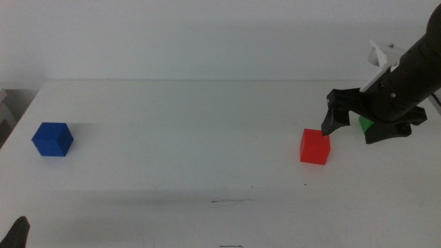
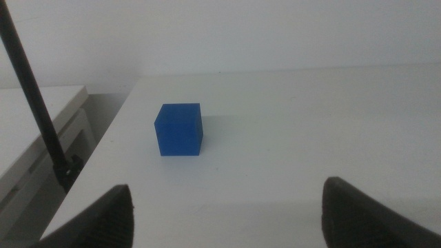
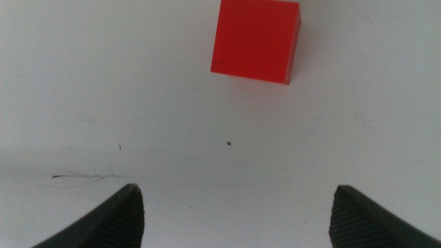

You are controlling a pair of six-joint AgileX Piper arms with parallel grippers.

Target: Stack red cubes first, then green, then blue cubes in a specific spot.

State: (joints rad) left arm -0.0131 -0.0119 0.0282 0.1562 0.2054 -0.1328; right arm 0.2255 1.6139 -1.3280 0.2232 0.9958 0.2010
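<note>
The right gripper (image 1: 351, 122) hangs just above and behind the red cube (image 1: 315, 147), jaws spread wide w/ nothing between them — prob. lining up to grab it, since red goes down first. That cube sits on the white table (image 1: 172, 124) at right, bright, matte, plain-faced, apart from the jaws. The green cube (image 1: 365, 124) is mostly hidden behind the arm. The blue cube (image 1: 52, 139) sits far left, same size. The pencil line (image 1: 227, 201) marks the spot, near front, bare. The left gripper (image 2: 227, 213) waits at the bottom-left corner — jaws apart, empty, facing blue.
</note>
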